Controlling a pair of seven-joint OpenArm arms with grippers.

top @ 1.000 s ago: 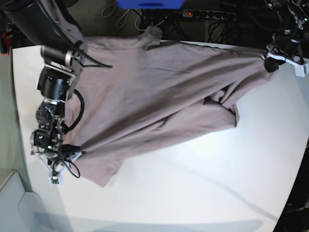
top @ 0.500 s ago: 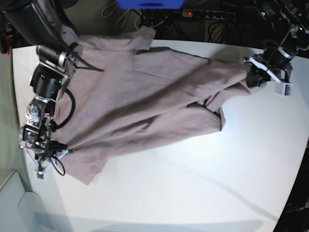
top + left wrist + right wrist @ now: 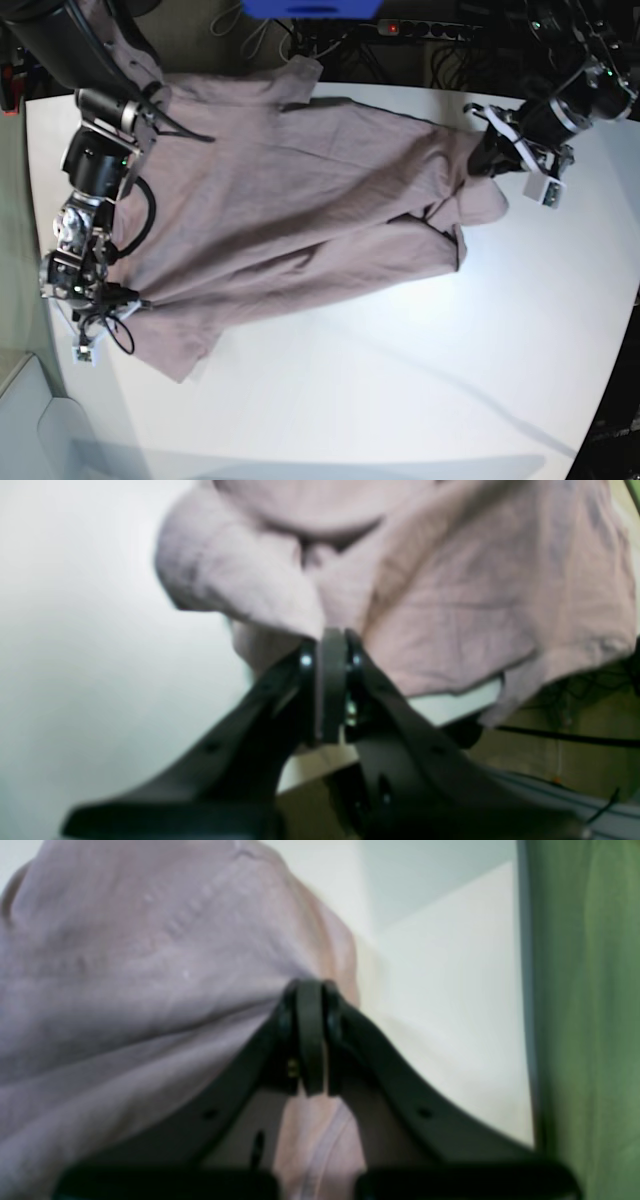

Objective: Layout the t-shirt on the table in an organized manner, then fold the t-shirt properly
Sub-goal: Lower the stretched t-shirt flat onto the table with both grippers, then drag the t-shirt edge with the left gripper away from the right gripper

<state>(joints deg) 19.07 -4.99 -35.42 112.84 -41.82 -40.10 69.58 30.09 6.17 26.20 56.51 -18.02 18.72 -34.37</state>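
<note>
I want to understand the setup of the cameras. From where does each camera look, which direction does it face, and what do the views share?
Base: overhead, facing down on the table, the t-shirt and both arms.
Left wrist: on the left arm, looking along its shut tool, which pinches cloth near the table's edge.
Right wrist: on the right arm, looking along its shut tool, which pinches cloth.
Shared: all three show the t-shirt and the table; the base view also shows both tools.

I can't read any text, label, brand or number from here, neither on the t-shirt (image 3: 290,200) nor on the table (image 3: 420,370).
</note>
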